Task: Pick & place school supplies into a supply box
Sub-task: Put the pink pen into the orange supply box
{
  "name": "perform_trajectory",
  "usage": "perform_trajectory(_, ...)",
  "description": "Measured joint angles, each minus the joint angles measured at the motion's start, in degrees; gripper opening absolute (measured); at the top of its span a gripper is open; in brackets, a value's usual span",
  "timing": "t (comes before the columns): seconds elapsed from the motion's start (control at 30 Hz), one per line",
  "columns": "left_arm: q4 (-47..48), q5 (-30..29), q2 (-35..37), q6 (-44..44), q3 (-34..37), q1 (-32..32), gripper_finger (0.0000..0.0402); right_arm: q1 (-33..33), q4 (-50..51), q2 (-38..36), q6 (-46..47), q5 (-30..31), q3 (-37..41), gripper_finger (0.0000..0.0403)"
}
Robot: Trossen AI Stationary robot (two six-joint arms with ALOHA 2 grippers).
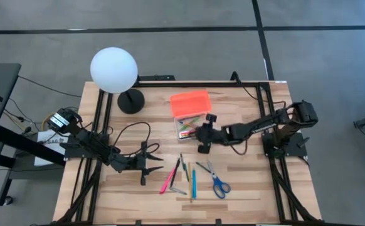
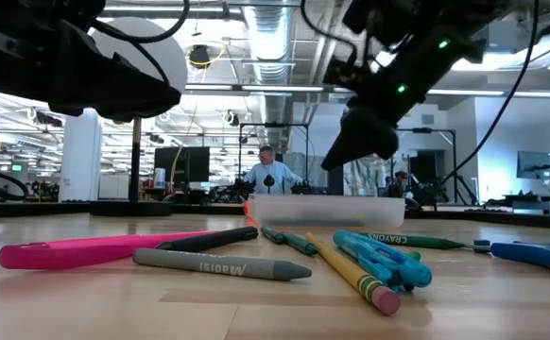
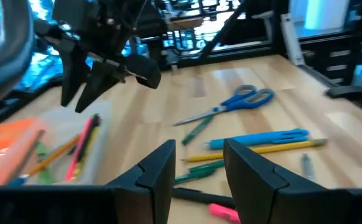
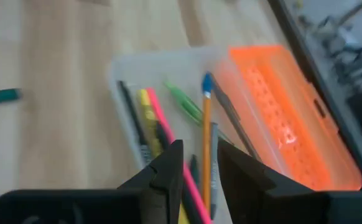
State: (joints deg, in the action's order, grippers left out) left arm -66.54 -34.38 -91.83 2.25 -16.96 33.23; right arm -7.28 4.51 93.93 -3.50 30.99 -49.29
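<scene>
The supply box (image 1: 187,125) is a clear tray with several pens and pencils lying in it; its orange lid (image 1: 190,102) lies open on the far side. My right gripper (image 4: 201,165) hovers open just above the box (image 4: 125,74), fingers pointing down and holding nothing. Loose supplies lie on the table nearer the front: a pink marker (image 1: 168,179), pencils (image 1: 184,171), a blue pen (image 1: 193,182) and blue-handled scissors (image 1: 218,183). My left gripper (image 1: 150,165) is open, low over the table left of this pile, pointing toward it (image 3: 199,168).
A white globe lamp (image 1: 113,69) on a black base (image 1: 131,100) stands at the far left of the table. Black frame rails run along the table's left and right edges. Bare wood lies between the loose pile and the box. People show in the room behind the table.
</scene>
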Motion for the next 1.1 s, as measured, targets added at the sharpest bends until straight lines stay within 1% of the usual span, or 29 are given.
perform_trajectory(0.1,0.5,4.1,0.0,-2.3,-0.6,0.0,0.0131,-4.4,-0.1,0.0,-1.7,3.9,0.0,0.0092)
perform_trajectory(0.17,1.9,6.1,0.0,-4.5,-1.3,0.0,0.0131,-6.9,-0.3,0.0,-2.7,5.1,0.0,0.0092)
perform_trajectory(0.3,8.7,6.6,0.0,-10.0,-4.2,0.8,0.0131,-10.6,-0.3,0.0,-3.0,5.3,0.0,0.0092)
perform_trajectory(0.47,22.6,5.0,0.0,-17.4,-10.9,2.9,0.0131,-14.4,-0.3,0.0,-2.6,6.6,0.0,0.0092)
perform_trajectory(0.6,37.1,3.9,0.0,-21.9,-18.2,5.1,0.0131,-17.3,-1.6,-0.1,-2.6,8.7,1.4,0.0092)
perform_trajectory(0.73,52.7,0.2,0.0,-26.7,-25.8,6.9,0.0131,-20.1,-2.7,-0.1,-1.5,10.8,3.3,0.0092)
perform_trajectory(0.8,58.4,-1.5,0.0,-29.8,-28.3,7.2,0.0131,-21.4,-4.2,-0.1,-0.7,11.9,4.8,0.0092)
perform_trajectory(0.87,60.8,-2.4,0.0,-32.4,-29.5,7.3,0.0131,-23.0,-6.6,-0.1,-0.6,13.2,6.4,0.0092)
perform_trajectory(0.93,61.2,-2.5,-0.3,-34.4,-29.5,7.3,0.0131,-24.8,-10.0,-0.1,-0.9,14.6,8.0,0.0092)
perform_trajectory(1.1,60.6,-2.5,-3.3,-38.8,-29.5,7.2,0.0131,-29.7,-23.9,-0.1,-6.1,15.6,13.5,0.0092)
